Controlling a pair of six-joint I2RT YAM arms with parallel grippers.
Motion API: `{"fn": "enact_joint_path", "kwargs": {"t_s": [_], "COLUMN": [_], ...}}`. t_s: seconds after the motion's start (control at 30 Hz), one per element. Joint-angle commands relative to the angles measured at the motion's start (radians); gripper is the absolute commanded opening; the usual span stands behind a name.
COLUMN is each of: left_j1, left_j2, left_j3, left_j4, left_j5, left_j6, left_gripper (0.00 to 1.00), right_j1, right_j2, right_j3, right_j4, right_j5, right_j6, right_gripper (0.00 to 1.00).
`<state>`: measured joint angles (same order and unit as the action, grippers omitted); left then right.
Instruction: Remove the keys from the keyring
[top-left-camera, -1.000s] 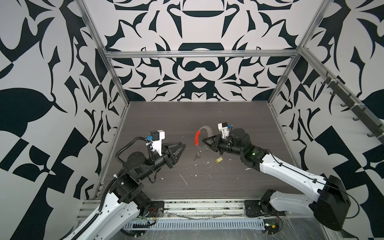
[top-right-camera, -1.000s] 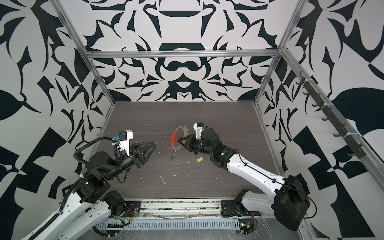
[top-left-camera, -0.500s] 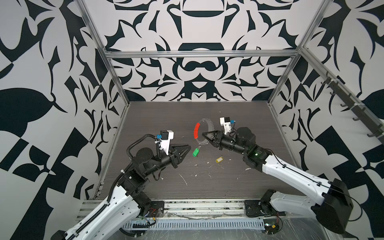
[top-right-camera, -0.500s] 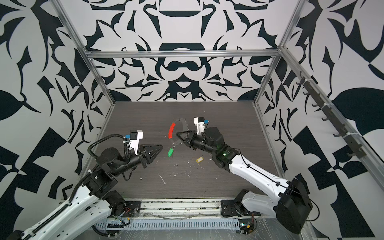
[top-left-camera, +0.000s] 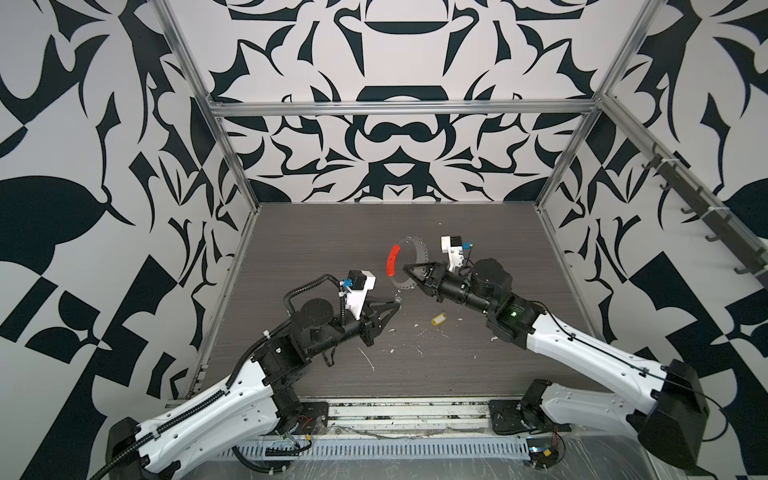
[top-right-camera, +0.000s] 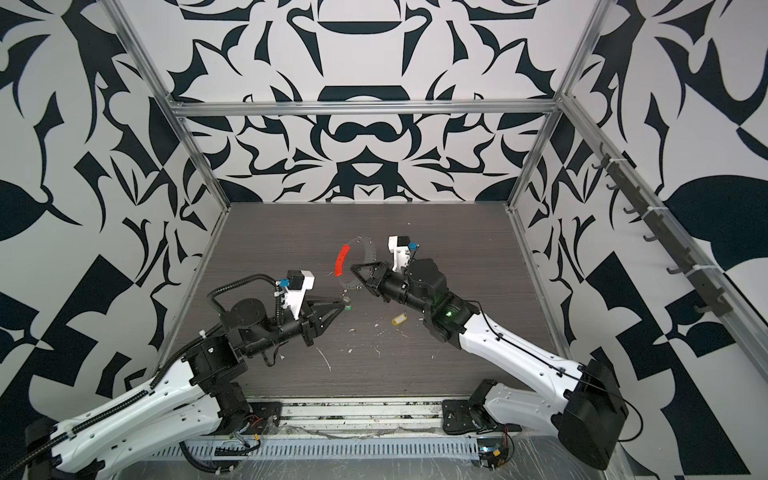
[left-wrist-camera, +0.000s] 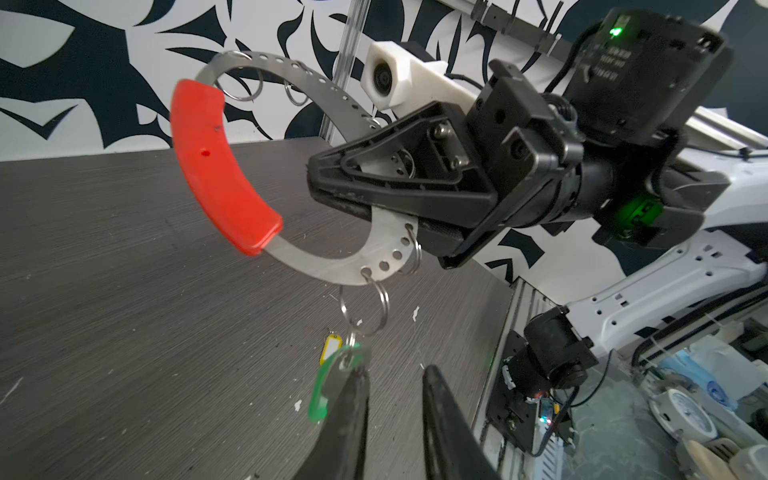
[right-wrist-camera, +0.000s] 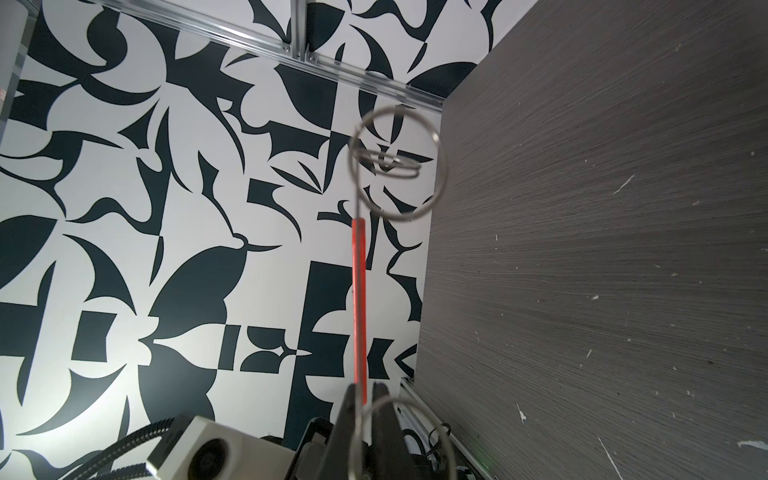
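On right hand's (left-wrist-camera: 316, 192) clamped keyring (left-wrist-camera: 324, 266), green key (left-wrist-camera: 322, 390), clear from wrist, left hand (left-wrist-camera: 395, 372) apart

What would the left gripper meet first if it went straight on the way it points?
Probably the green key, hanging from the keyring right at the left gripper's tips; depth is unclear. Beyond it sits the right gripper.

dark wood-grain tabletop (top-left-camera: 332, 232), white flecks (top-left-camera: 368, 359) scattered; patterned walls (top-left-camera: 395, 158), aluminium frame (top-left-camera: 395, 107), hook rail (top-left-camera: 694, 187).
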<state>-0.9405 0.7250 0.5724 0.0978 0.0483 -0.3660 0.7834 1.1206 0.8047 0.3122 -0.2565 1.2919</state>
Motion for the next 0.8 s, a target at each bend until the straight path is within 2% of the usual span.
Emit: {"fn": "enact_joint_path", "kwargs": {"t_s": [0.0, 0.47, 0.6, 0.77], "left_j1": [-0.007, -0.011, -0.016, -0.024], "left_j2": [0.000, -0.010, 0.005, 0.024], "left_j3": [0.040, 0.086, 0.111, 0.106], "left_j4": [-0.015, -0.043, -0.106, -0.103], "left_j5": [-0.072, -0.055, -0.068, -0.062], "left_j6": [0.051, 0.056, 0.053, 0.038], "left_gripper": [0.25, 0.24, 0.27, 0.29], "right_j1": [0.011, 0.025, 0.025, 0.025], "right_j2": [-0.012, -0.003, 0.002, 0.008], "right_j3": [0.004, 0.011, 0.030, 0.038], "right_j4": [0.067, 0.027, -0.017, -0.019], "right_j5": [0.020, 0.034, 0.025, 0.013], "right_j6": [0.004, -0.008, -0.030, -0.034], "right_gripper": [0.00, 0.00, 0.00, 0.00]}}
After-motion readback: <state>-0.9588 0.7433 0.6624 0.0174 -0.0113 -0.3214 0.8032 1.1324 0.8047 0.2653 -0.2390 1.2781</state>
